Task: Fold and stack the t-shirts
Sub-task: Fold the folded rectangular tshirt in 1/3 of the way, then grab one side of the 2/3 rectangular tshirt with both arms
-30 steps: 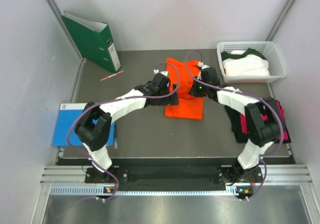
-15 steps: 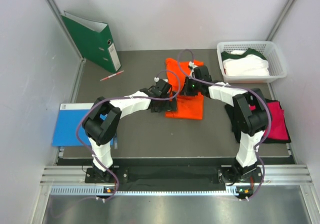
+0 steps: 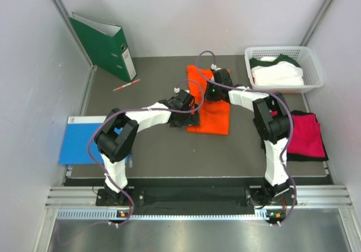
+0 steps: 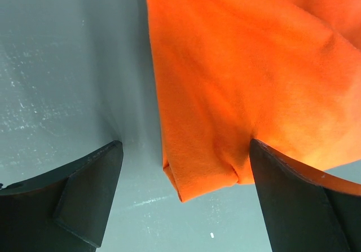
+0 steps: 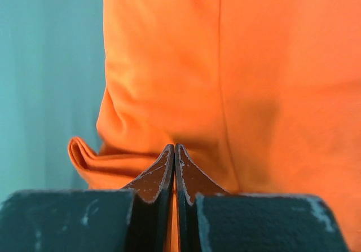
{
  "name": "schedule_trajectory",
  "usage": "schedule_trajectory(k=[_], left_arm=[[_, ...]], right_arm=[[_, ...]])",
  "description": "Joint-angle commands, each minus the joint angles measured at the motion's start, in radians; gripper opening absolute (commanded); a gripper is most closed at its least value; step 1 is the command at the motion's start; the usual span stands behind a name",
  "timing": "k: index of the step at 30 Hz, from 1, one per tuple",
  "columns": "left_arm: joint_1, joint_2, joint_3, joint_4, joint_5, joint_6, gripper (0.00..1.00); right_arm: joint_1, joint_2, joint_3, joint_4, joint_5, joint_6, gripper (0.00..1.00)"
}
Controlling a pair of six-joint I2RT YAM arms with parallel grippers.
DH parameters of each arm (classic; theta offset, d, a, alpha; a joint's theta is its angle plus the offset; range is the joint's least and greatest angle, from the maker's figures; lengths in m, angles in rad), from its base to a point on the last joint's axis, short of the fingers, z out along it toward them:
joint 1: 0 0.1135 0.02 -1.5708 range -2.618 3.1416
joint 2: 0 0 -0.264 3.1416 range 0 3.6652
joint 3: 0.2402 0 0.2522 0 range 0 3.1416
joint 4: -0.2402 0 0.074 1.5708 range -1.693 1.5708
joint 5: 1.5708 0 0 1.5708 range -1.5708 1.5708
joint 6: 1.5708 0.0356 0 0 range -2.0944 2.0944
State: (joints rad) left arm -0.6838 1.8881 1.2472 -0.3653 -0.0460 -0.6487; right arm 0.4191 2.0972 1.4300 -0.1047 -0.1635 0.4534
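Note:
The orange t-shirt [image 3: 211, 114] lies partly folded in the middle of the table. My left gripper [image 3: 190, 116] is open at its near left corner; in the left wrist view the gripper [image 4: 186, 198] straddles that folded corner [image 4: 197, 176] without touching it. My right gripper [image 3: 210, 93] is further back on the shirt, shut on a fold of the orange cloth [image 5: 169, 94], with a sliver of orange between the jaws [image 5: 175, 150]. The magenta t-shirt [image 3: 307, 133] lies folded on the black t-shirt [image 3: 299, 157] at the right. The white t-shirt and a dark green one lie in the basket.
A white plastic basket [image 3: 316, 66] stands at the back right. A green ring binder [image 3: 104, 46] leans at the back left, with a red pen [image 3: 126, 84] in front of it. A blue folder [image 3: 76, 139] lies at the left edge.
My right arm has swung left and further back over the orange shirt, uncovering the magenta shirt. My left gripper has shifted a little down and left to the shirt's near corner.

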Motion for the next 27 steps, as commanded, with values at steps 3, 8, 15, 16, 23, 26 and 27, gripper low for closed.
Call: schedule_trajectory(k=[3,8,15,16,23,26,27], left_arm=[[-0.005,-0.081,-0.045,-0.014,-0.083,0.014,0.98],[-0.003,-0.177,-0.12,0.029,-0.13,0.014,0.98],[-0.002,-0.204,-0.222,0.163,-0.112,-0.022,0.93],[-0.002,-0.196,-0.227,0.176,-0.094,-0.026,0.92],[-0.002,-0.164,-0.284,0.259,-0.035,-0.084,0.88],[-0.002,-0.164,-0.288,0.258,-0.032,-0.091,0.84],[-0.002,-0.164,-0.288,0.258,-0.032,-0.092,0.84]], right_arm=[[0.009,-0.233,-0.113,0.124,0.105,-0.024,0.0],[0.007,-0.549,-0.319,0.165,0.192,-0.006,0.42],[-0.04,-0.792,-0.618,0.108,0.181,0.141,0.63],[-0.046,-0.805,-0.644,0.108,0.168,0.163,0.63],[-0.1,-0.844,-0.819,0.076,0.053,0.286,0.61],[-0.103,-0.824,-0.853,0.074,0.021,0.318,0.58],[-0.103,-0.816,-0.865,0.079,0.006,0.321,0.57]])
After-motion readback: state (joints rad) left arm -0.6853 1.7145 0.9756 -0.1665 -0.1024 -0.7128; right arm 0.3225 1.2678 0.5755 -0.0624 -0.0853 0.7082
